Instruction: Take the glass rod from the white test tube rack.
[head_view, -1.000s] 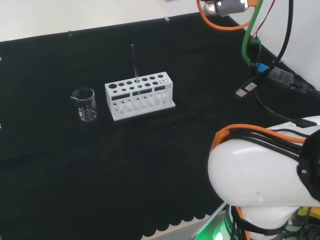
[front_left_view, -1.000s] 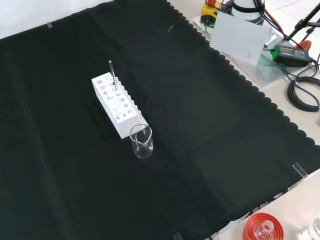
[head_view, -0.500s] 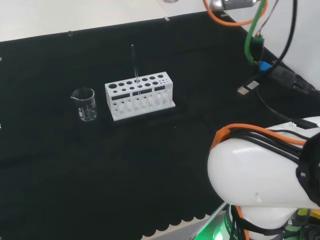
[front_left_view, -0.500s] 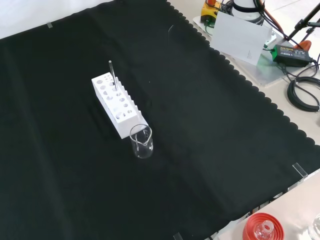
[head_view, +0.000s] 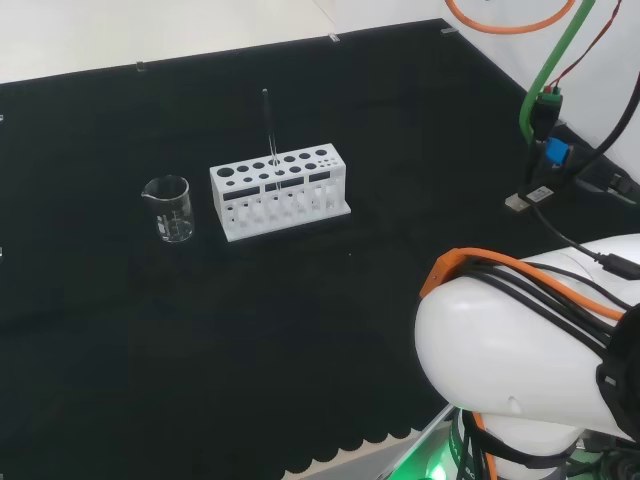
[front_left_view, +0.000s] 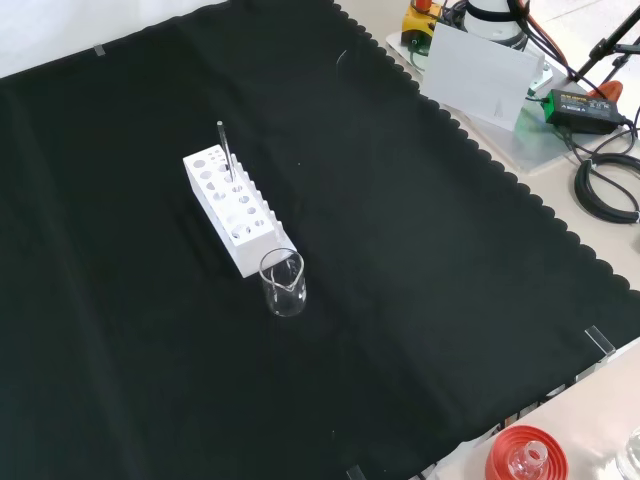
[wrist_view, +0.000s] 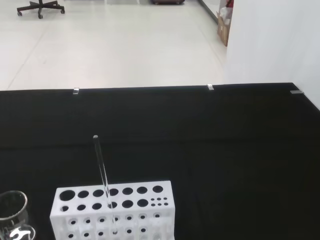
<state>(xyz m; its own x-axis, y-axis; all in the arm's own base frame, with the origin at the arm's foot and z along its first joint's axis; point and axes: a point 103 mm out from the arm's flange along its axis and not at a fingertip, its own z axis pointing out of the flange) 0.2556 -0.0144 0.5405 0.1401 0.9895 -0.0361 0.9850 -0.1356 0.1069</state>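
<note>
Item, principal: glass rod (head_view: 268, 130), a thin, straight, clear stick with a darker-looking upper end, standing nearly upright in a hole of the white test tube rack (head_view: 279, 192), leaning slightly; roughly half its length rises above the rack's top plate, which leaves free stem to be taken from above. In the front view the rod (front_left_view: 224, 150) sits toward the rack's (front_left_view: 231, 206) far end. In the wrist view it (wrist_view: 102, 172) drops through a middle-row hole of the rack (wrist_view: 113, 210) and its lower part can be traced behind the side openings. Item, holder: a block with rows of round holes, large ones and a cluster of small ones, resting flat on the black-clothed desk (head_view: 120, 330); the other holes appear vacant. Item, adjacent: small clear beaker (head_view: 168, 208), just beside one short end of the rack, apart from it, apparently empty. Item, hand: I cannot tell how its fingers are set, nor whether it holds anything. Status, by judgement: rod untouched in its hole, removal not yet begun.
</note>
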